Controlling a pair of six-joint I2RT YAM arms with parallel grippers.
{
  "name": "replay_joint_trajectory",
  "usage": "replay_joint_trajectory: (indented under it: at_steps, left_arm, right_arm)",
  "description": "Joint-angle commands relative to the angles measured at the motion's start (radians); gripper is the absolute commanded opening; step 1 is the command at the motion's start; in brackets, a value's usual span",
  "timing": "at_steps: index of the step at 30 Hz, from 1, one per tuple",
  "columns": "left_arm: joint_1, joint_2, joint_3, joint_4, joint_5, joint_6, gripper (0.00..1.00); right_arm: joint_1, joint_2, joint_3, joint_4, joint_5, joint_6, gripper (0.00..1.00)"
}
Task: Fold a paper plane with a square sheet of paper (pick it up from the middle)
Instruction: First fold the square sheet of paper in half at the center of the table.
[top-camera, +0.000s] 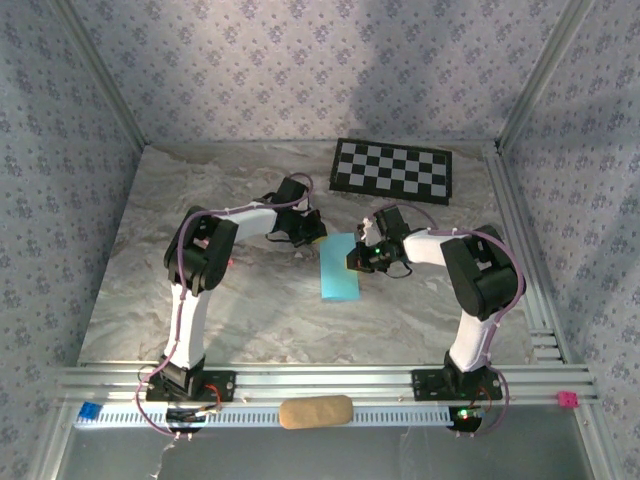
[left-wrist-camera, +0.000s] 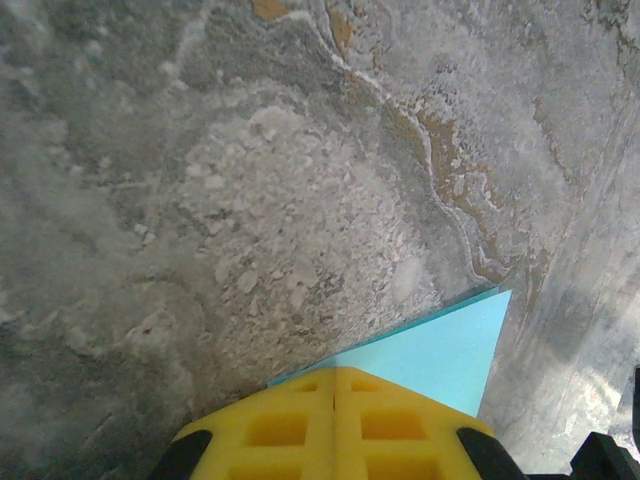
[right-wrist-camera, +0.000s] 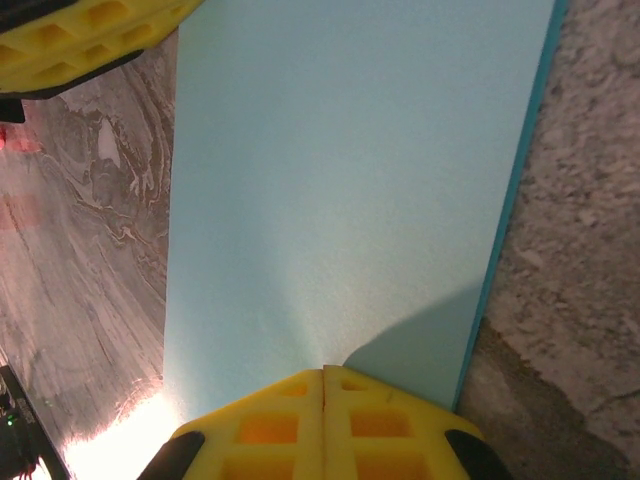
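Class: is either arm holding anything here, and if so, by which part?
Nothing is clearly gripped: shut left fingers sit over a corner of the folded blue paper, shut right fingers over its long edge.

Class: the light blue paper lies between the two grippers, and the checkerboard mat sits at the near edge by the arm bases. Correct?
No. The checkerboard mat lies at the far edge; the top external view shows it. The rest stands.
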Motion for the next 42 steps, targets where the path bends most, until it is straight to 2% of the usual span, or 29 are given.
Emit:
replay_joint_trajectory:
  at_steps: [1,22,29,35,37,42]
  left_arm:
    - [0.045,0.039,0.016,0.008,-0.136,-0.005,0.04]
    - [0.039,0.046,0.069,-0.054,-0.188,-0.053,0.07]
    - [0.023,0.035,0.135,-0.140,-0.202,-0.005,0.07]
    - [0.000,-0.051,0.135,-0.170,-0.215,0.028,0.10]
    - [-0.018,-0.095,0.109,-0.163,-0.202,0.039,0.10]
    - [-0.090,-0.182,-0.016,-0.069,-0.089,0.013,0.10]
  right_arm:
    - [-0.023,0.077,-0.078,-0.191,0.168,-0.035,0.00]
    - [-0.028,0.072,-0.082,-0.188,0.157,-0.043,0.00]
    - [-0.028,0.072,-0.081,-0.186,0.155,-0.040,0.00]
    - [-0.029,0.063,-0.075,-0.184,0.149,-0.031,0.00]
    - [-0.029,0.061,-0.072,-0.185,0.152,-0.028,0.00]
    - [-0.029,0.056,-0.071,-0.188,0.161,-0.021,0.00]
